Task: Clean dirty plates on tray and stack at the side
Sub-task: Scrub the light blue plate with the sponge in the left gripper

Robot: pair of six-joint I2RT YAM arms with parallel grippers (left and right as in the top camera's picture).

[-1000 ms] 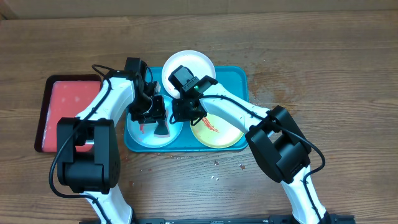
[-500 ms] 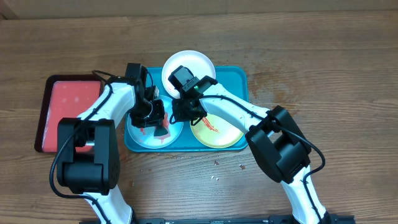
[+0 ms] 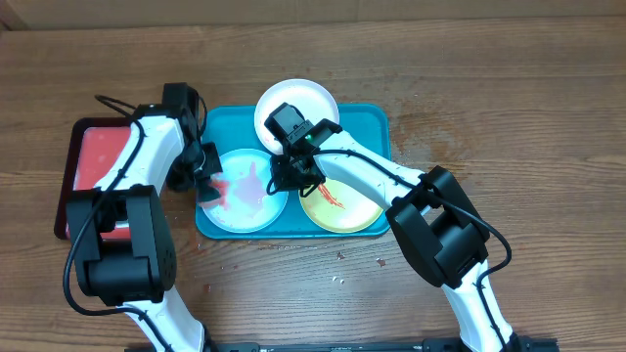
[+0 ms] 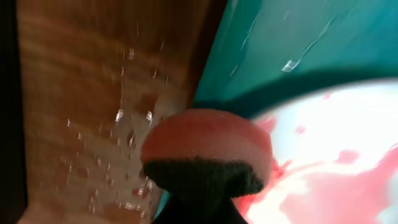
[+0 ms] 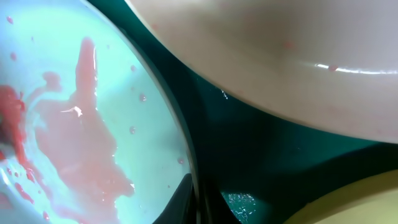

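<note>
The step in hand is scrubbing the light blue plate (image 3: pixel 256 215), which lies in the left half of the teal tray (image 3: pixel 377 127). The left gripper (image 3: pixel 202 184) is clenched on a pink sponge (image 4: pixel 208 146) with a dark scouring side, and sits at the plate's left edge, over the tray rim. The right gripper (image 3: pixel 293 179) is closed and appears to pinch the plate's right rim to steady it.

To do this well, the sponge should go back across the plate in overlapping strokes. The red sauce (image 3: pixel 240 184) is only spread into a broad pink film, not lifted. The pressure should stay light enough that the plate does not slip out of the right gripper's hold. Each stroke should stop short of the tray rim, since drops already dot the desk (image 4: pixel 118 118) beside it.

The white plate (image 3: pixel 298 106) rests at the tray's far edge. The yellow-green plate (image 3: pixel 357 210), streaked with red, lies in the right half and is not yet wiped. The red tray (image 3: pixel 103 156) stands just left of the teal one.

A second ago the left gripper hovered over the middle of the blue plate and the sauce was a few thin streaks. Now the arm is swung out to the left and the sauce is smeared wide. The right arm and the other two plates are unchanged
</note>
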